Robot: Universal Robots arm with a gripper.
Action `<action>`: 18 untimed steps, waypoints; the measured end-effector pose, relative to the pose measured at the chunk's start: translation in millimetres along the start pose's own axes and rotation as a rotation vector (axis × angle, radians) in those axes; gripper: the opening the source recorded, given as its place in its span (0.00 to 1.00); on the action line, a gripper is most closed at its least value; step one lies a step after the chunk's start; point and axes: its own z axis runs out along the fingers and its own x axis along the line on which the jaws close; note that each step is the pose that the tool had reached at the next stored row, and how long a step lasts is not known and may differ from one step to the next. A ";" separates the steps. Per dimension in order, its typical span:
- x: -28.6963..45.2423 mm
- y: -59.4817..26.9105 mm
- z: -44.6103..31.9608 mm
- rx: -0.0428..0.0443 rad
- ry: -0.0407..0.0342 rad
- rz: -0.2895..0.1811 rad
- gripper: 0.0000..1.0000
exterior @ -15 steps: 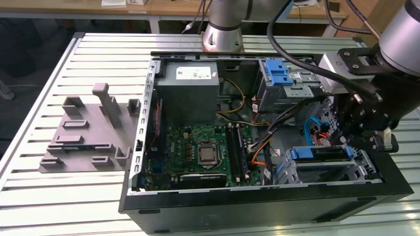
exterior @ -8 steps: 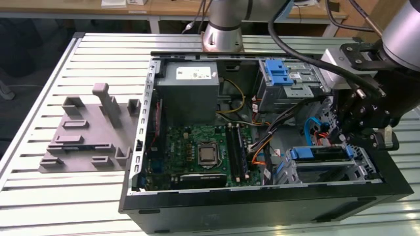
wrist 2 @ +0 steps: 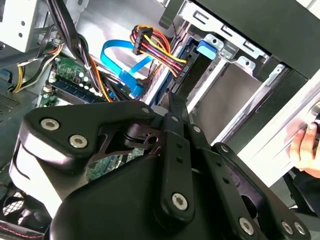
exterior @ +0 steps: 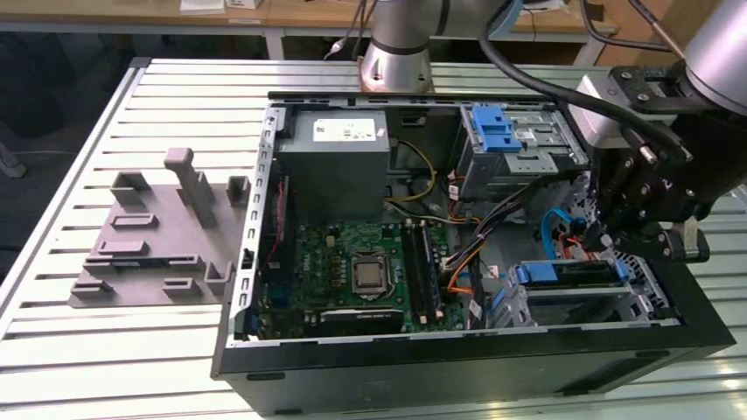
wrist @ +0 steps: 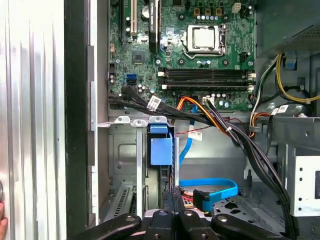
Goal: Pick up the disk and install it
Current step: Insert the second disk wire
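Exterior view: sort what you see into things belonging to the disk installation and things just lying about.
Belonging: gripper, disk, lower drive bay, computer case.
Lying about: grey moulded fixture, power-supply box, upper drive cage, slatted table.

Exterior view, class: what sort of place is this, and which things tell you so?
Probably a robotics lab or assembly test bench: a robot arm mounted on a slatted metal table, an opened computer case and a grey fixture plate beside it.
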 end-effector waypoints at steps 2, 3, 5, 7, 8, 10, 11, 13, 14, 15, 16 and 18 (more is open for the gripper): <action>-2.2 0.0 -1.1 -0.0009 0.0002 0.000 0.11; -3.5 0.0 -1.8 -0.0015 0.0000 0.000 0.11; -6.0 0.1 -3.0 -0.0027 0.0002 0.000 0.11; -9.1 0.4 -3.7 -0.0045 0.0003 0.000 0.11; -10.5 0.5 -4.0 -0.0061 0.0002 0.000 0.11; -12.8 0.5 -5.1 -0.0110 0.0001 0.001 0.11; -13.7 0.5 -6.2 -0.0135 0.0004 0.001 0.11; -15.6 0.5 -8.1 -0.0178 0.0003 0.001 0.11; -16.8 0.5 -8.5 -0.0187 0.0003 0.001 0.11; -18.2 0.5 -8.6 -0.0189 0.0004 0.001 0.11; -20.0 0.5 -8.5 -0.0190 0.0010 0.000 0.11; -23.8 0.6 -8.4 -0.0190 0.0042 0.000 0.11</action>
